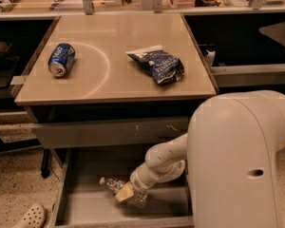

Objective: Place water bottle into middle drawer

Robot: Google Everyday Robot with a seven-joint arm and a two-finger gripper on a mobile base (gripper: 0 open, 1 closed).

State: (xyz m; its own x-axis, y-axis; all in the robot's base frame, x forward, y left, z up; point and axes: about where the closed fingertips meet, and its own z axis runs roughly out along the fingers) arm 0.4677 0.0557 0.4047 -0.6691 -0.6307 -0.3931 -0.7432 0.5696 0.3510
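The water bottle (112,185), small, clear and crinkly, lies on its side on the grey floor of the open middle drawer (85,205) under the table. My gripper (125,193) reaches down into the drawer and sits right over the bottle's body, touching or nearly touching it. Its tan tip hides part of the bottle. The white arm comes in from the lower right and fills that side of the view.
A blue soda can (61,59) lies on the table top at the left. A dark blue chip bag (157,64) lies right of centre. The closed drawer front (109,132) with pale scratches sits above the open drawer. A white shoe (31,216) is on the floor at lower left.
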